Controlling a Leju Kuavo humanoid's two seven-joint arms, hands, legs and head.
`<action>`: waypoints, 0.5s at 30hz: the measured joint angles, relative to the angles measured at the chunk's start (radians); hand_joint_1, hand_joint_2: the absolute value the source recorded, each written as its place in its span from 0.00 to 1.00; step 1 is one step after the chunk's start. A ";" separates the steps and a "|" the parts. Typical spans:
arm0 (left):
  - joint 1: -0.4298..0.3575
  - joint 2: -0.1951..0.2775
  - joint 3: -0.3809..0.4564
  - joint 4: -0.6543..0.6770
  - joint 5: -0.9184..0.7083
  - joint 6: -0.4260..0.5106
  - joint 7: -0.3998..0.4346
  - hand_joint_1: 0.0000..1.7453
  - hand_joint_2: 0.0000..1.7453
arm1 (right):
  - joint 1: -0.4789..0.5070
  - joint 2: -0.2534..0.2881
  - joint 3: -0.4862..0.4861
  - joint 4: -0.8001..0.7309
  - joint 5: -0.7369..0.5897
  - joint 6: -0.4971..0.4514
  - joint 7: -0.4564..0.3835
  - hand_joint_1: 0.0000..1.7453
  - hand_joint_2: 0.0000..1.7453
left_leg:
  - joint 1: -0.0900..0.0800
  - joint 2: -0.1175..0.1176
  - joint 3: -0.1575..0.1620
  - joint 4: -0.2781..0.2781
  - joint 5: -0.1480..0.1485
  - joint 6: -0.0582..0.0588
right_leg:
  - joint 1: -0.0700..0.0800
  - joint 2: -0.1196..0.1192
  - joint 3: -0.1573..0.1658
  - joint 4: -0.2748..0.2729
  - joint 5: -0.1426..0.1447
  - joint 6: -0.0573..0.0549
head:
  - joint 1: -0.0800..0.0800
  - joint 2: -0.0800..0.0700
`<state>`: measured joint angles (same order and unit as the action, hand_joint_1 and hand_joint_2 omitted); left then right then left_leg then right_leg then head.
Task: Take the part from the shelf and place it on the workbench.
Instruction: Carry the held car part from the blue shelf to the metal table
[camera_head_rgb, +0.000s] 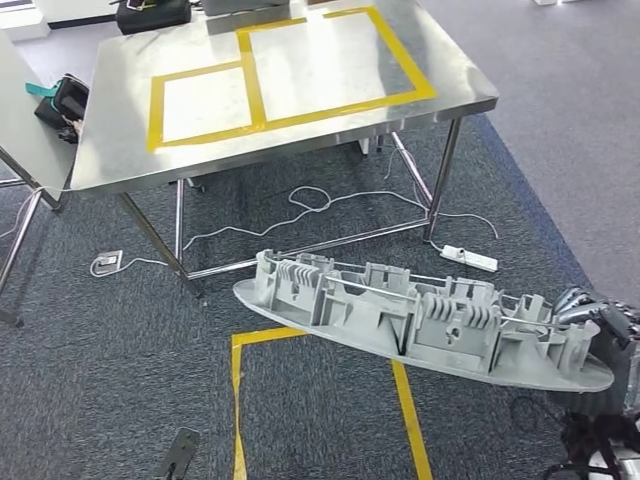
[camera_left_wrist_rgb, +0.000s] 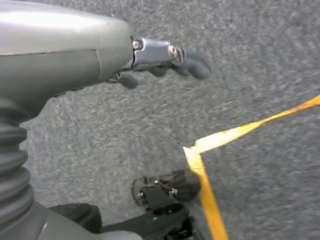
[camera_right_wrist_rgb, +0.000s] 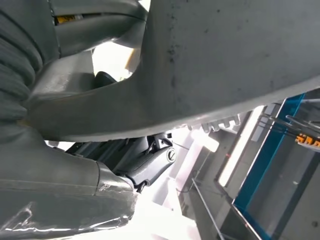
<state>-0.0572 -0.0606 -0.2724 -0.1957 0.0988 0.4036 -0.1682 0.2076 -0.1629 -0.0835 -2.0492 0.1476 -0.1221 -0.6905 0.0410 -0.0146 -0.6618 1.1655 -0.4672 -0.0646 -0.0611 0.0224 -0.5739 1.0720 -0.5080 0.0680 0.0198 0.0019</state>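
The long grey part (camera_head_rgb: 423, 322) is gripped at its lower-right end by the right robot hand (camera_head_rgb: 596, 312), its long axis stretched leftward across the frame's lower half. The desk (camera_head_rgb: 113, 150) lies ahead, upper left. The left robot hand (camera_left_wrist_rgb: 166, 57) hangs empty, fingers loosely extended.

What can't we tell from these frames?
- Right hand's hold on the grey part: head view shows it at the part's end, cut by the edge; in the right wrist view the part covers the fingers.
- Black bag contents: too small.
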 joint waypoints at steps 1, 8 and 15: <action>0.000 0.000 0.000 0.000 0.000 0.000 0.000 0.00 1.00 | 0.001 0.000 -0.001 0.000 0.000 0.000 0.000 1.00 1.00 | -0.005 0.007 -0.050 0.064 -0.022 0.005 | 0.004 -0.002 0.014 -0.007 -0.007 -0.004 | -0.002 0.000; 0.012 0.000 0.000 0.004 0.000 0.000 0.000 0.00 1.00 | 0.003 0.000 -0.003 0.000 0.002 0.000 -0.001 1.00 1.00 | -0.070 0.010 -0.110 -0.099 0.090 0.095 | 0.037 -0.001 0.157 -0.078 -0.080 -0.022 | -0.006 0.000; 0.006 -0.007 -0.001 0.007 -0.003 -0.003 0.000 0.00 1.00 | -0.003 -0.001 -0.004 -0.004 0.017 -0.001 0.004 1.00 1.00 | -0.073 -0.008 0.004 -0.198 0.114 0.103 | 0.063 -0.009 0.147 0.067 -0.074 -0.017 | -0.002 0.000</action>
<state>-0.0517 -0.0672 -0.2731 -0.1883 0.0958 0.4002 -0.1678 0.2044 -0.1642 -0.0879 -2.0536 0.1650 -0.1227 -0.6869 -0.0316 -0.0222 -0.6574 0.9670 -0.3530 0.0387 0.0017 0.0135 -0.4267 1.1391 -0.5824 0.0509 0.0180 0.0016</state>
